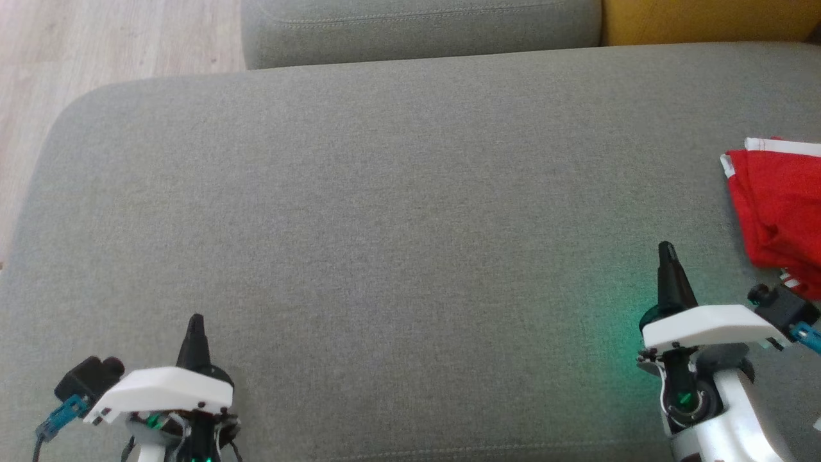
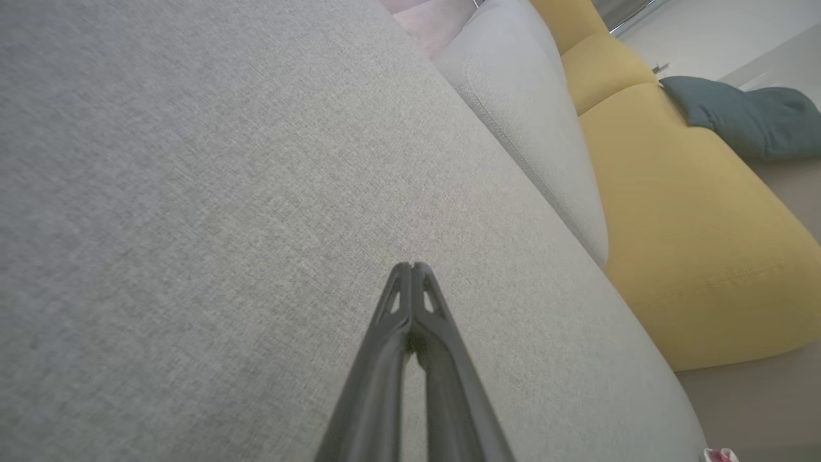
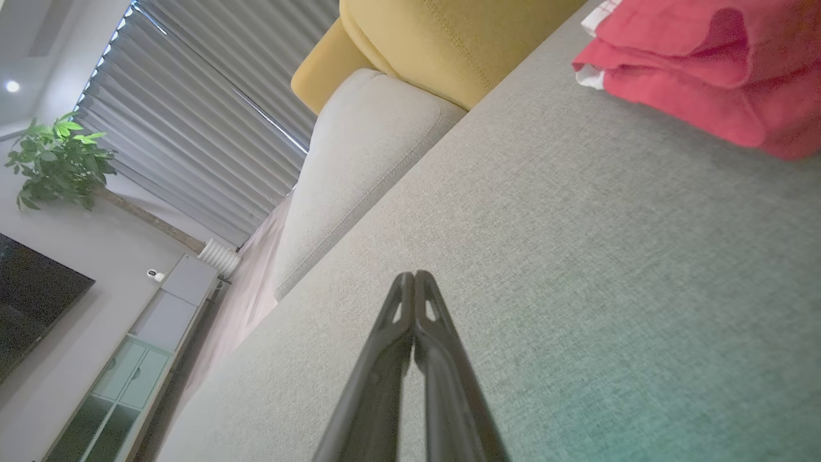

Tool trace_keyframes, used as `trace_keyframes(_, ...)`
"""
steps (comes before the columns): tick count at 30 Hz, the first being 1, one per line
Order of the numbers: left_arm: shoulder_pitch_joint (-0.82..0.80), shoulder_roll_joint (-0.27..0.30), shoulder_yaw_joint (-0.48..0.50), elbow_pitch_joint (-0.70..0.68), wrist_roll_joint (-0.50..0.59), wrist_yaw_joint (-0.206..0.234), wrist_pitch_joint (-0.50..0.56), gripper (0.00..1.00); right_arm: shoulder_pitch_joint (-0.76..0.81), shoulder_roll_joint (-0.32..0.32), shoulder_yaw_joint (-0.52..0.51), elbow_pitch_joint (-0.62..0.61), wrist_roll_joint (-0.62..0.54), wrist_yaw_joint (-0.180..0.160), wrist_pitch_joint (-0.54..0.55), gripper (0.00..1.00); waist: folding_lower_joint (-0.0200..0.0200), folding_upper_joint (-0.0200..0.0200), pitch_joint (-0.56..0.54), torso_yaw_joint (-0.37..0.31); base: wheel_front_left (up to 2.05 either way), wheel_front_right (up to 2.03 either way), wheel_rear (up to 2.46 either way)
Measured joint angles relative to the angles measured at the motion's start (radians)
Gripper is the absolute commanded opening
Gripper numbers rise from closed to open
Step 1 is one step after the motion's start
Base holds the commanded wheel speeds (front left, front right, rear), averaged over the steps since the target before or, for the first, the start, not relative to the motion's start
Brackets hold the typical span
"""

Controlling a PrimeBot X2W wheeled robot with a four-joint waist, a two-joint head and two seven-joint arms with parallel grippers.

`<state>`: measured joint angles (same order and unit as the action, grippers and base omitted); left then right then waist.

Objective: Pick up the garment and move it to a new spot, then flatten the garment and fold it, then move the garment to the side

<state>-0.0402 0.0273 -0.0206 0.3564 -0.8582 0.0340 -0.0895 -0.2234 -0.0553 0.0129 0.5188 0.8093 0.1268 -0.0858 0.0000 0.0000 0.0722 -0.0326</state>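
Note:
The garment (image 1: 779,205) is a red cloth with white trim, folded into a bundle at the far right edge of the grey sofa seat (image 1: 397,212); in the right wrist view the garment (image 3: 699,70) lies at the upper right. My right gripper (image 1: 666,247) is shut and empty, hovering over bare cushion a short way left of and nearer than the garment; its fingertips (image 3: 414,277) touch each other. My left gripper (image 1: 195,319) is shut and empty at the lower left, far from the garment, its tips (image 2: 410,266) pressed together above the cushion.
A grey back cushion (image 1: 417,25) runs along the far edge, with a yellow cushion (image 1: 705,19) beside it. Wooden floor (image 1: 96,45) lies beyond the seat's left corner. A dark teal pillow (image 2: 744,115) rests on the yellow sofa section.

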Motion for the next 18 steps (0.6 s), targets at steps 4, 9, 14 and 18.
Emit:
trace_keyframes(4, -0.004, 0.000, 0.003, -0.005, -0.042, -0.009, 0.010, 0.00, 0.011, 0.000, -0.010, -0.011, 0.046, 0.000, 0.009, 0.00, 0.0000, 0.0000, -0.004, 0.002, 0.00, 0.00, 0.00)
trace_keyframes(9, -0.004, 0.000, 0.007, -0.010, -0.086, -0.018, 0.021, 0.00, 0.013, 0.000, -0.018, -0.028, 0.092, 0.000, 0.021, 0.00, 0.0000, 0.0000, -0.008, 0.004, 0.00, 0.00, 0.00)
trace_keyframes(14, -0.005, 0.000, 0.015, -0.014, -0.139, -0.031, 0.037, 0.00, 0.016, 0.001, -0.028, -0.044, 0.149, 0.000, 0.035, 0.00, 0.0000, 0.0000, -0.013, 0.006, 0.00, 0.00, 0.00)
trace_keyframes(18, -0.005, 0.000, 0.026, -0.018, -0.182, -0.035, 0.045, 0.00, 0.037, 0.002, -0.036, -0.057, 0.193, 0.000, 0.044, 0.00, 0.0000, 0.0000, -0.017, 0.008, 0.00, 0.00, 0.00)
